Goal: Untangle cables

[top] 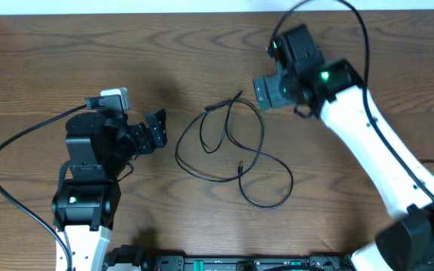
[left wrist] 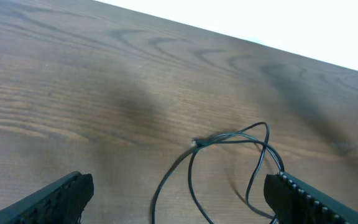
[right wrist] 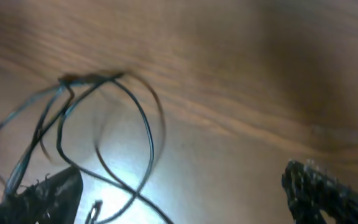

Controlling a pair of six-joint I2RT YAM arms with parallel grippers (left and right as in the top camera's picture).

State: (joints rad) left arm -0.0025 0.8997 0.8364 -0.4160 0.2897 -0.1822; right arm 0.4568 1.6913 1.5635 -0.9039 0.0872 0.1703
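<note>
A thin black cable (top: 232,147) lies in loose overlapping loops on the wooden table, with small plug ends at the top and middle. It also shows in the left wrist view (left wrist: 229,155) and in the right wrist view (right wrist: 104,130). No white cable is in view. My left gripper (top: 155,129) is open and empty, just left of the loops, with the cable lying between and beyond its fingers (left wrist: 179,199). My right gripper (top: 266,92) is open and empty, just right of the cable's top end, fingers wide apart (right wrist: 182,193).
Thick black robot cables run from both arms, one curving at the left (top: 6,162) and one arcing at the top right (top: 356,30). The table's far edge (top: 126,11) is at the top. A rail (top: 224,263) runs along the front edge.
</note>
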